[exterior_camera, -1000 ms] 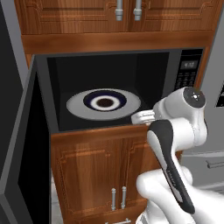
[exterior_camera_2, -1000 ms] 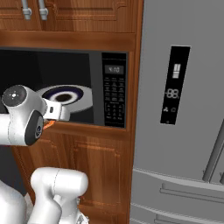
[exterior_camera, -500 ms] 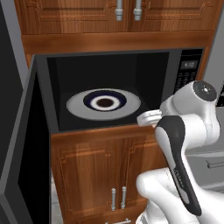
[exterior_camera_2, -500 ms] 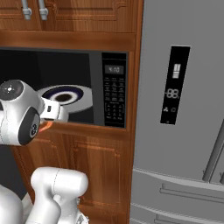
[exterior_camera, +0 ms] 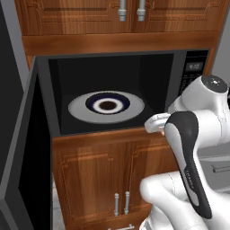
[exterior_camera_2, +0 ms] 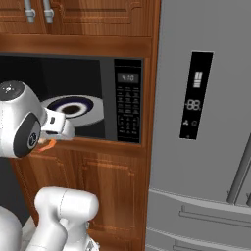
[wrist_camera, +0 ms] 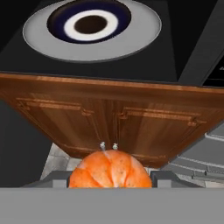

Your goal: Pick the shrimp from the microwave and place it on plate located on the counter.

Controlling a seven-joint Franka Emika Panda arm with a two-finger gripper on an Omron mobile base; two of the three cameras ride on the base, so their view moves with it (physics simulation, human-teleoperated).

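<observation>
You get flat, even rendered light in all three views, with no clear source and no hard cast shadows. The microwave [exterior_camera: 112, 94] cavity is the darkest zone: its walls go nearly black, yet the turntable [exterior_camera: 106, 107] inside reads pale and clean. The wooden cabinet doors [exterior_camera: 96, 177] carry a soft sheen, and the refrigerator [exterior_camera_2: 206, 122] front shades gently from lighter to duller grey. Edges look slightly soft and pixelated in both base views. In the hand view the shrimp [wrist_camera: 110, 170] sits very close to the lens, bright orange and a little blurred, while straight lines splay outward with perspective.
</observation>
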